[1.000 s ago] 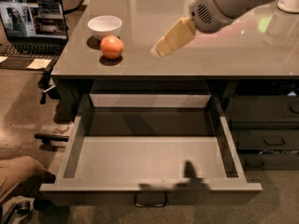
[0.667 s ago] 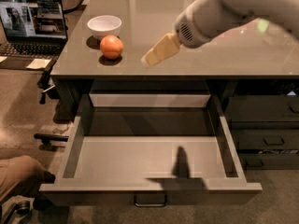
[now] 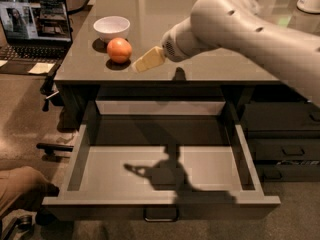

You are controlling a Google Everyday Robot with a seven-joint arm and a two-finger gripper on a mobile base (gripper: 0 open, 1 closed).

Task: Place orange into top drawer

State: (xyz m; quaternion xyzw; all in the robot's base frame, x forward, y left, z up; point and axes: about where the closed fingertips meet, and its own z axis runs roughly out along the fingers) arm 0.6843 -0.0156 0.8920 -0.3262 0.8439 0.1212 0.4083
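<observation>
camera view: the only view, looking down on the desk top (image 3: 210,14) and the drawer below it.
change: within the last second the gripper (image 3: 148,60) has come from the middle of the desk toward the upper left of the frame, and lower.
now: its tip is just beside the orange (image 3: 119,50), at the fruit's lower right.
unchanged: the orange sits in the same place, just in front of the white bowl (image 3: 111,28); the top drawer (image 3: 160,203) stays pulled out across the lower half.
meaning: the reach looks almost finished and the grasp is not yet made; lifting and lowering into the drawer remain.
hand state: released or clenched cannot be told; it seems to hold nothing, and contact with the orange is unclear.
</observation>
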